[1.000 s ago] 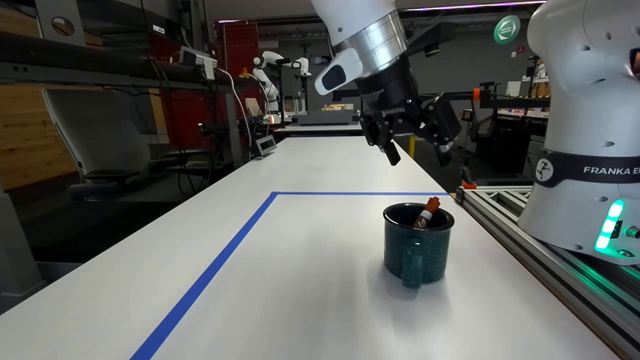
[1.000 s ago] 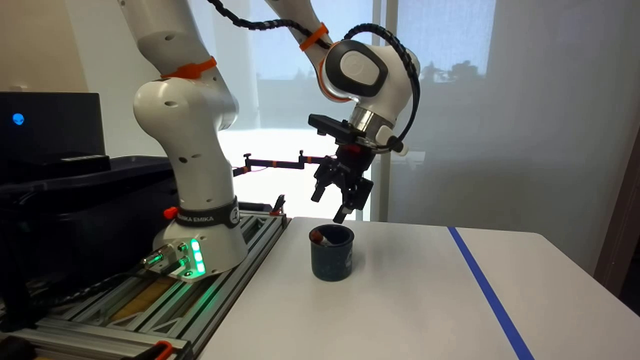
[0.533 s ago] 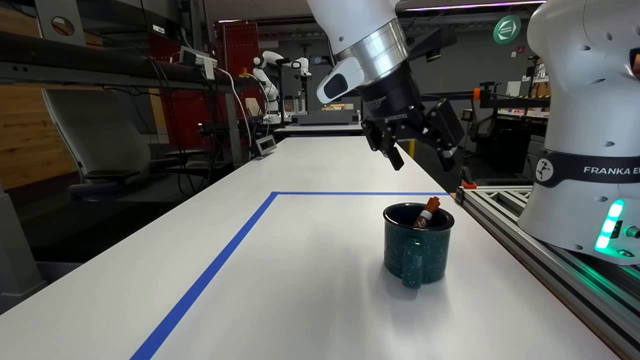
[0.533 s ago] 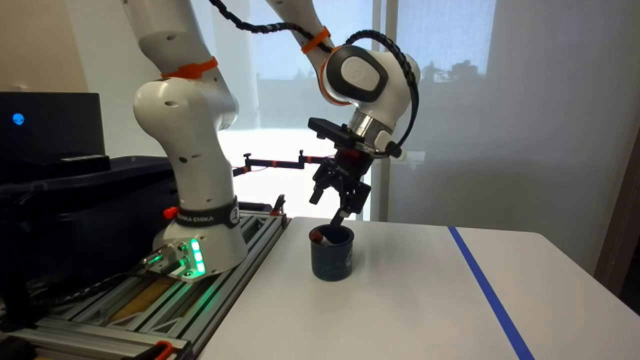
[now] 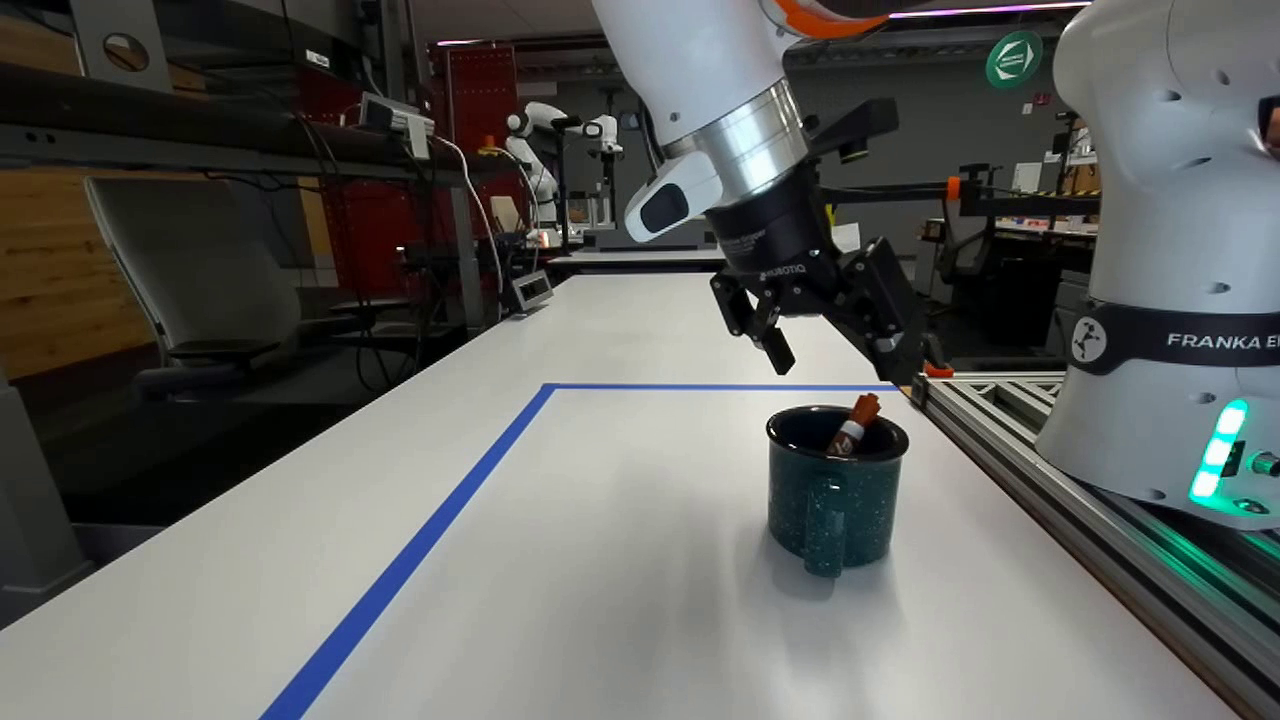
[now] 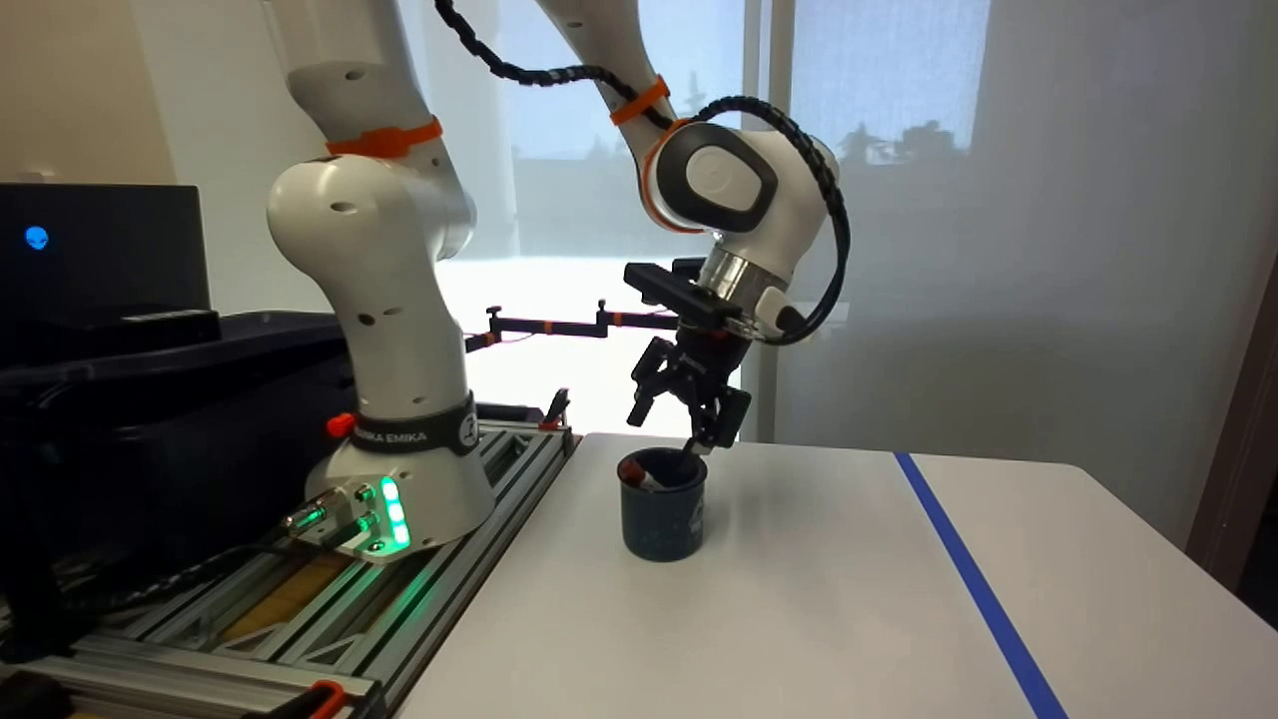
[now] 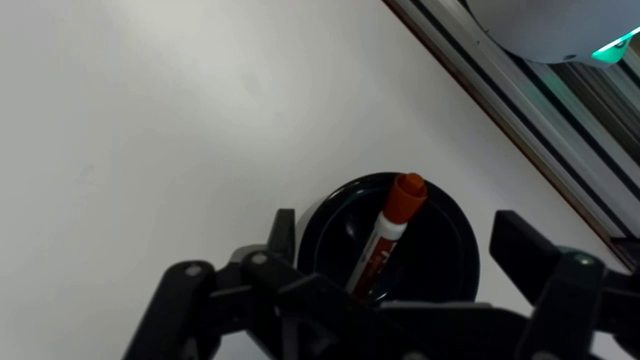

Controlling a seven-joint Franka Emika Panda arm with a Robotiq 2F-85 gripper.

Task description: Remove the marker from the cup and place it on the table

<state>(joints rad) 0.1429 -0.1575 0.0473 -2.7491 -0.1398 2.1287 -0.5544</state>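
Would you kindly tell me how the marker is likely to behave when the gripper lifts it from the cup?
The marker looks straight and hard, so it probably won't bend. Slanted in the cup, it may swivel if pinched near its cap. It looks round, so it could roll on the flat table.

Long white table (image 5: 600, 580) here, with blue tape (image 5: 425, 540) stuck down on it that turns a corner in an exterior view. The cup (image 5: 838, 515), dark teal with pale speckles, is standing upright right on the white, inside that corner. Small grey box (image 5: 532, 290) way down by the edge too, can't really tell if it's on top.
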